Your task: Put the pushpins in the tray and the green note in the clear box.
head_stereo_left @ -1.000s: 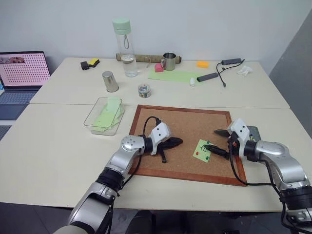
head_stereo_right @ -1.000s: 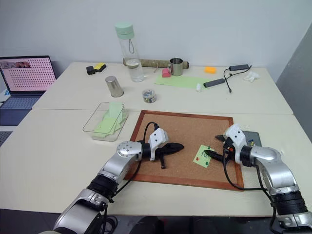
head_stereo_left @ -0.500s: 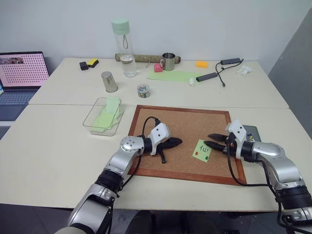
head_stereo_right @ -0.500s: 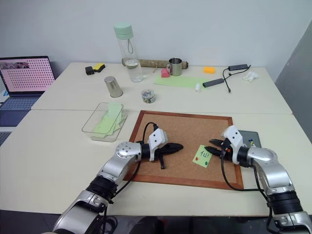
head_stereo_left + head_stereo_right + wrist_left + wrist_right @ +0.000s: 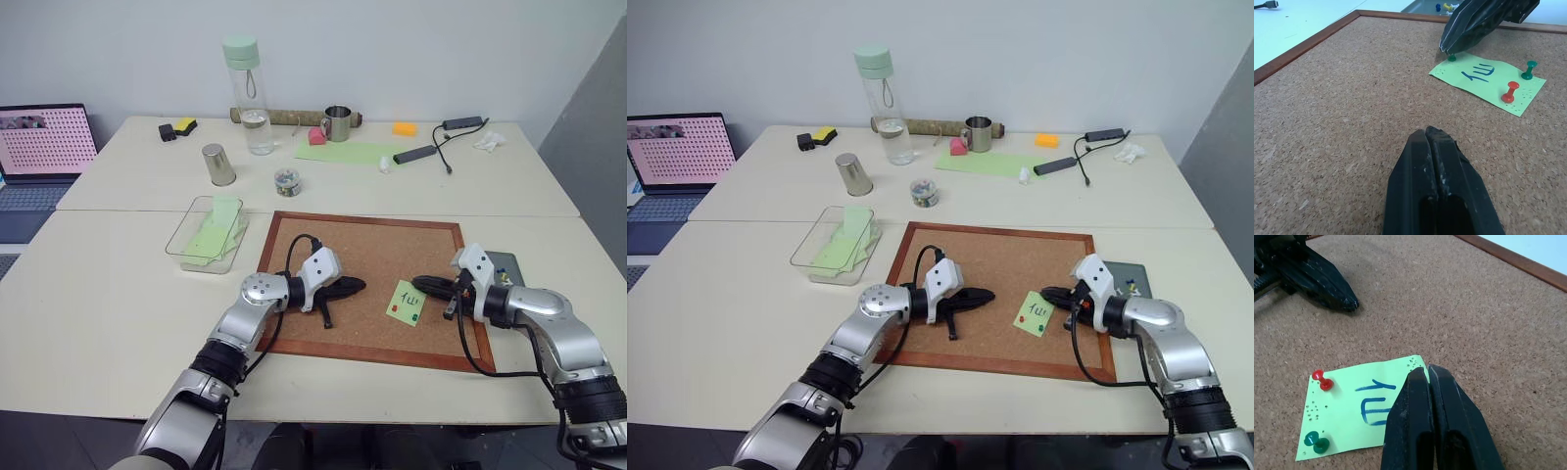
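Left wrist view: the right gripper (image 5: 1449,49) is seen closed at a green pin on the corner of the green note (image 5: 1488,82), which is pinned to the corkboard (image 5: 367,257) by a red pushpin (image 5: 1509,91) and a green pushpin (image 5: 1529,70). The left gripper (image 5: 1427,134) is pressed shut, holding nothing. The tray (image 5: 507,264) lies beside the board; the clear box (image 5: 209,233) lies a little apart.

An office or lab workroom: pale desks (image 5: 118,294) pushed together, a laptop (image 5: 44,147), cables (image 5: 446,147), a corkboard (image 5: 367,269), plain wall.
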`<action>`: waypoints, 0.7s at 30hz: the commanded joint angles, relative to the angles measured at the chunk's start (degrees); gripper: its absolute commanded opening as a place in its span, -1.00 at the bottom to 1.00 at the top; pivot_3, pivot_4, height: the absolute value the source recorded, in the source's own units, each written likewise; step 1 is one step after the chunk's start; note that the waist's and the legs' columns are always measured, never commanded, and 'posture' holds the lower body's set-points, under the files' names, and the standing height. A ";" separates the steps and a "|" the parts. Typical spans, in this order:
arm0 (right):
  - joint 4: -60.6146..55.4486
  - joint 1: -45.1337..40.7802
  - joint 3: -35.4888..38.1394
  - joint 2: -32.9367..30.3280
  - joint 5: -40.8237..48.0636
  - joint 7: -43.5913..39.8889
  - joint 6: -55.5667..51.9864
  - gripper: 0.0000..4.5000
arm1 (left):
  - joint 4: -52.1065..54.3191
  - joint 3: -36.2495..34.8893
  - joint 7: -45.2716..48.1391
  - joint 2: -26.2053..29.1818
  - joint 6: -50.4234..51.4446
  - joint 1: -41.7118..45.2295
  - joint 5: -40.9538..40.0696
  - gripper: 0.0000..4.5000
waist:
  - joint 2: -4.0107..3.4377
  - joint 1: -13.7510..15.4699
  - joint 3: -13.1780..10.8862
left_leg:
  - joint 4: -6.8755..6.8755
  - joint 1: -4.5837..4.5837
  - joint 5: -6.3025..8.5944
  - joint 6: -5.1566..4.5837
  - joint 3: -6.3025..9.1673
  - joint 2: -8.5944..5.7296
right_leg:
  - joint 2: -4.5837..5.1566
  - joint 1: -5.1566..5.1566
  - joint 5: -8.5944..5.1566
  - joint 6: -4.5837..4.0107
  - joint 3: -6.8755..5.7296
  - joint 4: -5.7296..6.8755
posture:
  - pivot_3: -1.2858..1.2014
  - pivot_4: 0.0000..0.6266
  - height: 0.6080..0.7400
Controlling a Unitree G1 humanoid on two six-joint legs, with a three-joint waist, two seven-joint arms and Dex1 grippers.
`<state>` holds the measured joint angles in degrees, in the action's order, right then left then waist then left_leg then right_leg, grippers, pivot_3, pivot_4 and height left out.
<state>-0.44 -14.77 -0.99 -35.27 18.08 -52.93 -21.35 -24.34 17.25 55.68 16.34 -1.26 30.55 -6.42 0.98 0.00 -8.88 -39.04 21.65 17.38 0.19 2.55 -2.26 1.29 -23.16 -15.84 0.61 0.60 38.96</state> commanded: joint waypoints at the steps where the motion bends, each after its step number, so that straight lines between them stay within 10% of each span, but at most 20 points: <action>1: -4.66 -0.68 2.47 0.33 3.46 -0.10 -1.47 -1.00 | -1.89 0.53 -0.45 0.33 1.37 -1.59 1.90 -1.00 | 0.00 0.00 0.00 | 0.00 0.00 0.00 0.00 0.00 0.00 | 0.00 0.00 0.00 0.00 0.00 0.00 | 0.03 -0.52 1.00; 21: -10.51 -0.99 8.94 -1.15 11.81 2.67 -10.72 -1.00 | -0.40 0.91 -1.39 0.18 2.32 -2.74 2.34 -1.00 | -0.01 0.02 0.01 | 0.00 0.00 0.00 -0.01 0.01 0.00 | 0.00 0.00 0.00 0.00 0.00 0.01 | 0.03 -0.52 1.00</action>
<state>-8.73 -14.99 5.70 -35.50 28.31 -50.73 -31.35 -22.94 17.02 54.39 16.32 -0.45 29.60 -6.08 0.96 0.02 -8.87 -39.04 21.64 17.39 0.18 2.56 -2.25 1.29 -23.15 -15.84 0.61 0.60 38.96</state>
